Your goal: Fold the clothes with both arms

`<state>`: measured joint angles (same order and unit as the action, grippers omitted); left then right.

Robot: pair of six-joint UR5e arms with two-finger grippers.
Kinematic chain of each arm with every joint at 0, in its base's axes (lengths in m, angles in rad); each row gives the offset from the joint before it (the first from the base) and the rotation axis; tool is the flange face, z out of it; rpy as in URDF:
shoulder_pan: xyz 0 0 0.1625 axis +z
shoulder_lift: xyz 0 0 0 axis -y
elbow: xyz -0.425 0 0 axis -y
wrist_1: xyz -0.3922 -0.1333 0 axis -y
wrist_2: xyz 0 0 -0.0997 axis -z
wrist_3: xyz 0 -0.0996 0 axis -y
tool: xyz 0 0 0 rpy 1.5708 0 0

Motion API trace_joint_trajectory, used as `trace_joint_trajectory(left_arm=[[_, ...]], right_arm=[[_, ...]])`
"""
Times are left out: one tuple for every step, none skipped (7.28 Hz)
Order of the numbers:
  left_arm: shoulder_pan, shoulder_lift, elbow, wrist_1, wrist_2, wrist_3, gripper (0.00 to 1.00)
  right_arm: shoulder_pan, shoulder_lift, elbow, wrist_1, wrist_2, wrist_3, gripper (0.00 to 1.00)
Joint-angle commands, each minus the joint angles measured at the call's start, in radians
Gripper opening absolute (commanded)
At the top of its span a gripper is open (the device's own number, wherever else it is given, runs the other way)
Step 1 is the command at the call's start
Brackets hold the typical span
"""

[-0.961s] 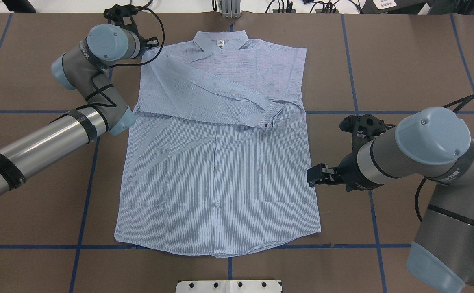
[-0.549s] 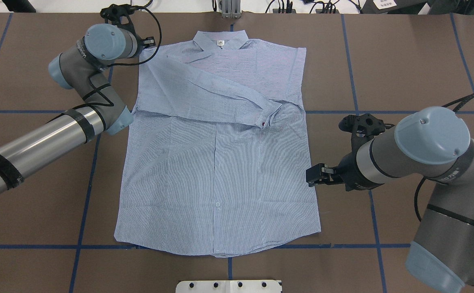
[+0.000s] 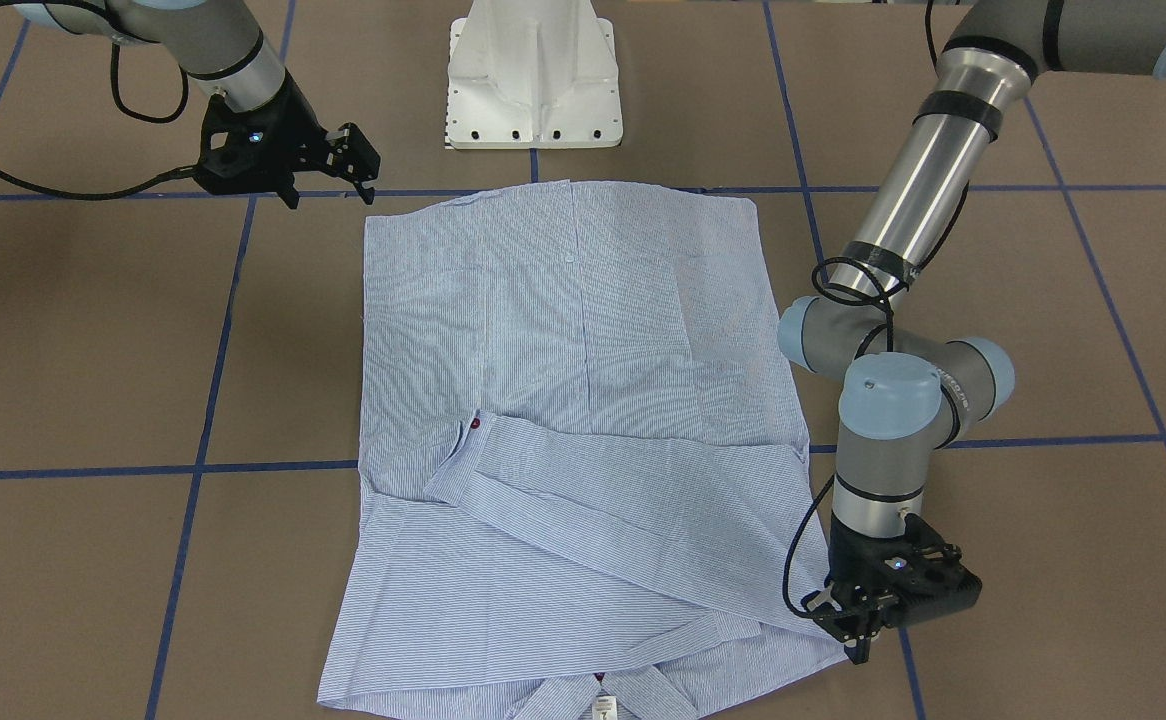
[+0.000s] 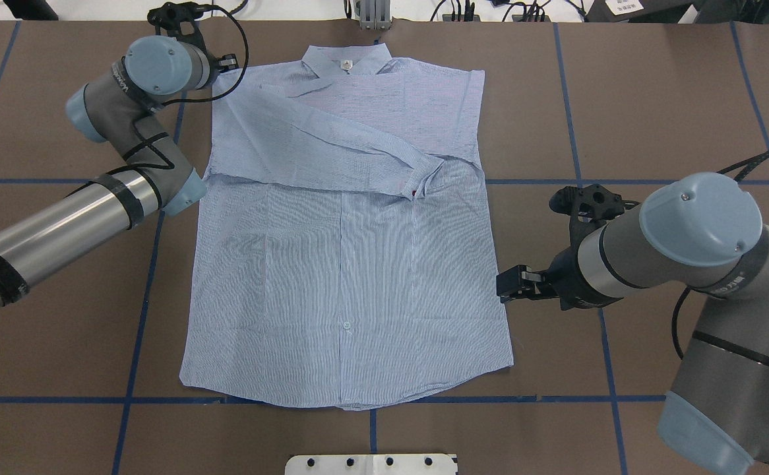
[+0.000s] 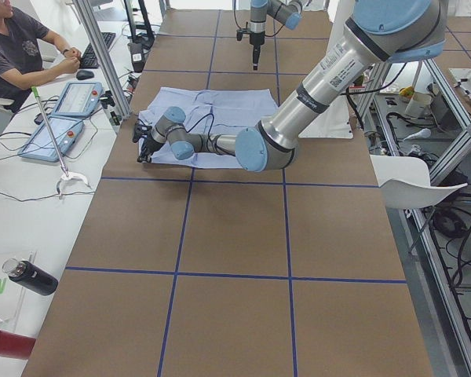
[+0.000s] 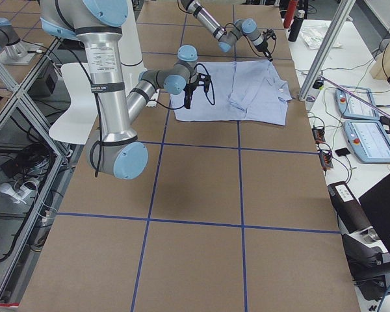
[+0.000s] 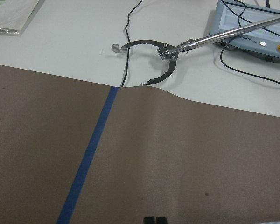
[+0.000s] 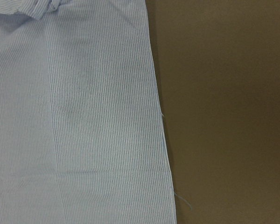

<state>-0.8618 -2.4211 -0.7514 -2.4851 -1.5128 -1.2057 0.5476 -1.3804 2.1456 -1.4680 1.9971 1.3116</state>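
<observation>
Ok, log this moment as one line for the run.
left fingers shut on striped shirt shoulder corner | right fingers open, hovering at shirt's side edge | sleeve folded across chest

The shirt lies flat on the table, its collar on the side far from the robot and its hem nearest the base. One sleeve is folded across the chest from the robot's left toward its right. The left gripper sits at the shoulder corner on the robot's left, beside the collar, while the right gripper is just off the shirt's opposite side edge, about halfway down, over bare table.
</observation>
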Motion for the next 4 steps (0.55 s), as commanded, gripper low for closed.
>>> trace_joint_trajectory(left_arm=[[0.001,0.002,-0.008,-0.001,0.0,0.002,0.88],[0.0,0.002,-0.044,0.008,-0.006,0.002,0.98],[-0.003,0.029,-0.136,0.079,-0.023,0.002,0.98],[-0.003,0.083,-0.27,0.138,-0.127,0.002,0.98]], right_arm=[[0.0,-0.006,-0.001,0.0,-0.001,0.0,1.0],[0.0,-0.009,-0.001,0.002,-0.012,0.0,1.0],[-0.008,-0.009,-0.003,0.003,-0.017,0.002,1.0],[-0.058,-0.009,-0.007,0.002,-0.071,0.003,1.0]])
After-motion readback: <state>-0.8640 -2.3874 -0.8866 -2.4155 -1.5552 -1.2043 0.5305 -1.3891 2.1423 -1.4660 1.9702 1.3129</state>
